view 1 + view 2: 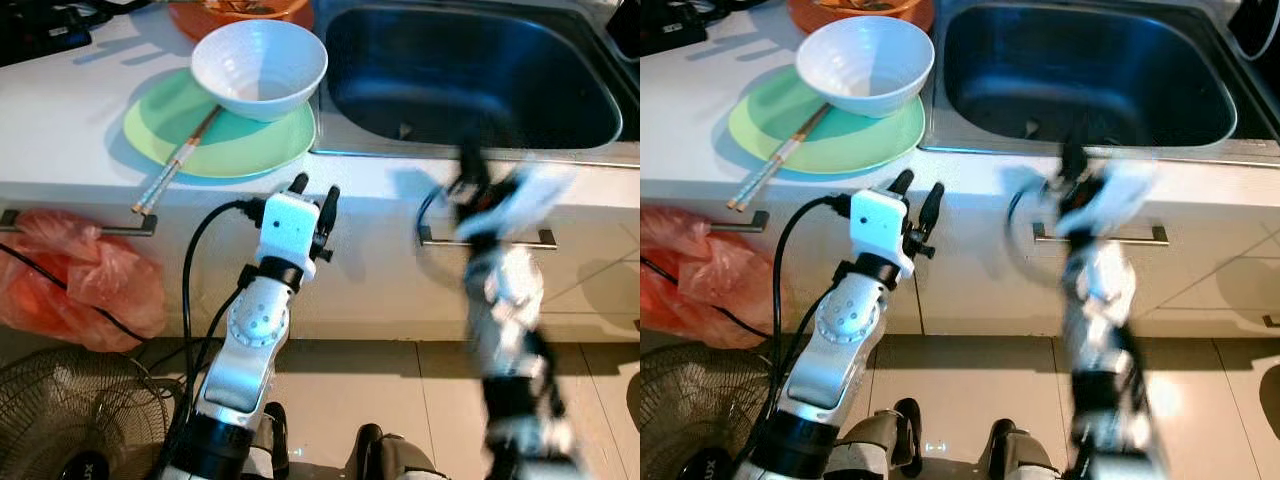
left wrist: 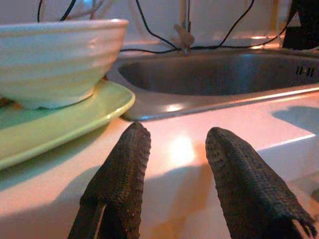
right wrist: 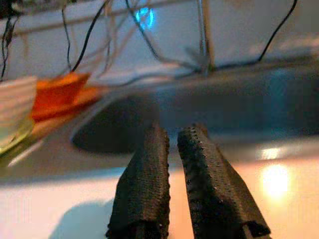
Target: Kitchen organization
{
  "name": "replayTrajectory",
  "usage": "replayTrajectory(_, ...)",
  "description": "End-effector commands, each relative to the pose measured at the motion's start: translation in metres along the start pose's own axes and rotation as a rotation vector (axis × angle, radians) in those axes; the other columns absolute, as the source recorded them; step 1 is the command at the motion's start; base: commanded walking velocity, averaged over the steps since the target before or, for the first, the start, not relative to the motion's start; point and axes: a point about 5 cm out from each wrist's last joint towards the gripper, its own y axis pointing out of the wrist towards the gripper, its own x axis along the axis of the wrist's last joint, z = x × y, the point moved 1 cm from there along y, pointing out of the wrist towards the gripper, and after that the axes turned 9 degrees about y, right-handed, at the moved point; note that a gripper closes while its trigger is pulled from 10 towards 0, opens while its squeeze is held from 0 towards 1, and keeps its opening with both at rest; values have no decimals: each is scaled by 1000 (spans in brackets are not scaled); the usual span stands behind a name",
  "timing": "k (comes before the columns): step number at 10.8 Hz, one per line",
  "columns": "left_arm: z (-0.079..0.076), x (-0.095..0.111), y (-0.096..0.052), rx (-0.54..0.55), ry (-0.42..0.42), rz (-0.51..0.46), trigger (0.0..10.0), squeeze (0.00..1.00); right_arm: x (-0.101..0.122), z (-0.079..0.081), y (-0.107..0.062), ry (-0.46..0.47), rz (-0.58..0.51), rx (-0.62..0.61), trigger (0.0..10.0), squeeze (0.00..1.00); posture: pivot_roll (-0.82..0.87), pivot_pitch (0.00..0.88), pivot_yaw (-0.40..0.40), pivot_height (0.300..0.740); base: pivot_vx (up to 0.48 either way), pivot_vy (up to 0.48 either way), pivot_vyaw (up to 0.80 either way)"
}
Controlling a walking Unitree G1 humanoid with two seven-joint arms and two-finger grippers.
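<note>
A white bowl [image 1: 259, 66] rests on a green plate [image 1: 215, 135] on the white counter, with a pair of chopsticks [image 1: 172, 165] lying across the plate's near left edge. An orange dish [image 1: 240, 14] sits behind the bowl. My left gripper [image 1: 314, 193] is open and empty at the counter's front edge, just below and right of the plate. The bowl [image 2: 57, 59] and plate [image 2: 60, 122] stand close ahead of the left fingers [image 2: 119, 186]. My right gripper [image 1: 468, 165], blurred, is at the counter edge in front of the steel sink [image 1: 470, 75]; its fingers [image 3: 144, 189] are almost together with nothing between them.
An orange plastic bag [image 1: 85, 280] hangs from the left drawer handle. A fan grille [image 1: 70, 415] stands on the tiled floor at lower left. A second drawer handle [image 1: 490, 238] runs under the sink. Cables and a faucet [image 3: 204, 35] line the back wall.
</note>
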Motion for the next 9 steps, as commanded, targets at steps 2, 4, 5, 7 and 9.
replayTrajectory(2, -4, -4, 0, -4, -30, 9, 10000, 0, -4, 6, -7, 41, 14, -26, 10000, 0, 128, 180, -42, 740, 0, 0, 0)
replayTrajectory(4, -1, -2, 2, 23, -46, -6, 10000, 0, -4, 14, -8, 46, 30, -10, 10000, 0, 125, 181, -46, 740, 0, 0, 0)
replayTrajectory(5, 2, -1, 2, 39, -38, -14, 10000, 0, -4, 15, -9, 43, 37, -5, 10000, 0, 127, 183, -48, 740, 0, 0, 0)
replayTrajectory(7, 3, -1, 2, 42, -37, -13, 10000, 0, -6, 19, -8, 49, 50, -4, 10000, 0, 128, 185, -49, 740, 0, 0, 0)
replayTrajectory(9, 5, 2, 2, 52, -37, -28, 10000, 0, -7, 21, -9, 59, 63, -2, 10000, 0, 132, 184, -49, 740, 0, 0, 0)
